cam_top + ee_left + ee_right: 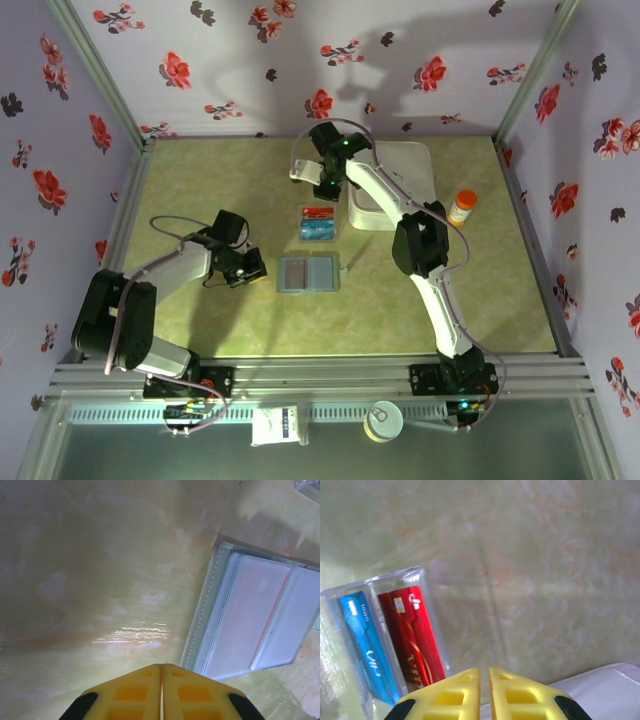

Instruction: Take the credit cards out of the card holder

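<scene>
On the pale green tabletop (200, 180), just right of the closed, empty left gripper (161, 666): unfolded slate grey-blue bifold card holder (250, 625). Behind it, in a clear plastic box (395, 577), red and blue credit cards (412, 635), near the barely parted right gripper (484, 670).

Tabletop (200, 180): pale yellow-green, marbled with faint cream streaks. Card holder (307, 273): slate grey-blue edge, light stitching, pale whitish inner panels. Clear box (318, 226) just beyond the card holder: transparent, containing one red card (412, 635) with gold lettering and one blue card (365, 645) with white lettering. Square box (415, 165) beyond and right of the card holder: plain white. Bottle (462, 208) right of the card holder: orange, white label. Left claw (161, 690) and right claw (484, 690): yellow fingers, black corners. Walls (300, 60): lavender, printed with red and black flowers.
</scene>
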You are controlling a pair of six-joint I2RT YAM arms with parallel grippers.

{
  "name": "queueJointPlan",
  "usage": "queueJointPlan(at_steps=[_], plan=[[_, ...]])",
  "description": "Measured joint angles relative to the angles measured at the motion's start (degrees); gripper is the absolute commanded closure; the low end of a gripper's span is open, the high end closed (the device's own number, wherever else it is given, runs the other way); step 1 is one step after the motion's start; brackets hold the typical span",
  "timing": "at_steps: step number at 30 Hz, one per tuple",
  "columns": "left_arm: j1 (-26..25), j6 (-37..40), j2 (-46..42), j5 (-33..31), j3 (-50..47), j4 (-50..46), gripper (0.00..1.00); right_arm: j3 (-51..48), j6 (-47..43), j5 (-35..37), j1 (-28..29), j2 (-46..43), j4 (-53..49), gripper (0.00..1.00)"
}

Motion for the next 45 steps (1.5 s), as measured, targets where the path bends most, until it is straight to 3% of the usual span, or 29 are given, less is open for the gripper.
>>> queueJointPlan(at_steps=[11,22,33,45], plan=[[0.0,0.0,0.6,0.2,0.3,0.2,0.92,-3.7,5.1,-0.1,0.0,-0.4,3.3,0.83],[0.0,0.0,1.5,2.2,0.5,2.6,0.91,-24.7,18.8,0.0,0.7,-14.3,13.7,0.79],[-0.7,-0.9,3.3,4.2,0.5,6.4,0.92,-44.8,41.8,0.8,5.8,-29.2,27.5,0.78],[-3.0,-1.4,6.9,4.7,1.5,7.8,0.93,-66.9,70.6,-2.9,10.0,-35.2,46.0,0.9]])
